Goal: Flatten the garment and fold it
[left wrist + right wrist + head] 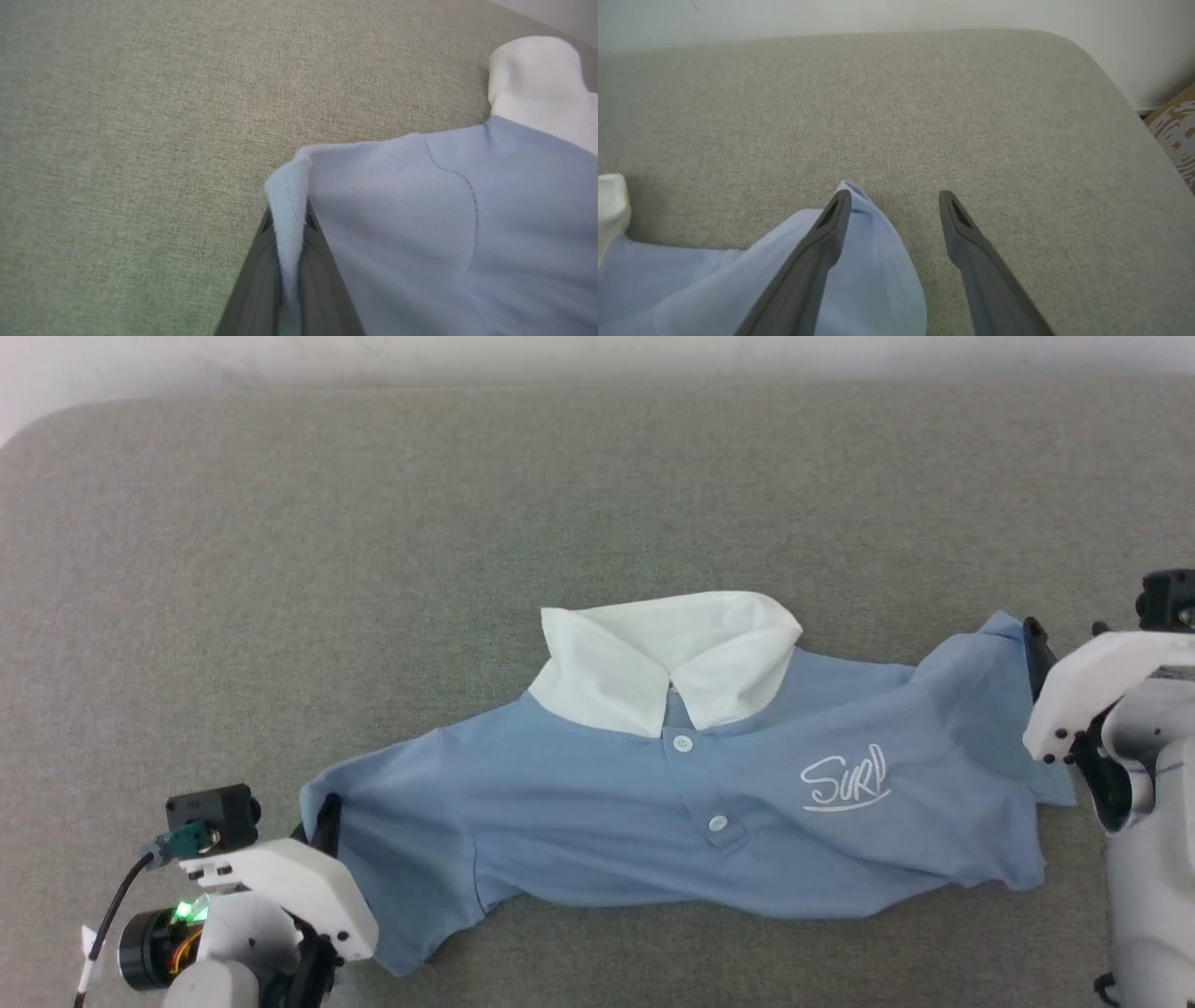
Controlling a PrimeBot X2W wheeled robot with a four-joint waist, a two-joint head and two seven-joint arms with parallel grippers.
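Grey fabric surface (597, 476) is running up to a pale wall (878, 14). The garment (597, 840) is lying mid-surface. My left claw (288, 218) is pinching one sleeve hem; my right claw (894, 196) is gaping wide at the other sleeve. Right wrist view is catching a brown patterned thing (1176, 121) past the corner.
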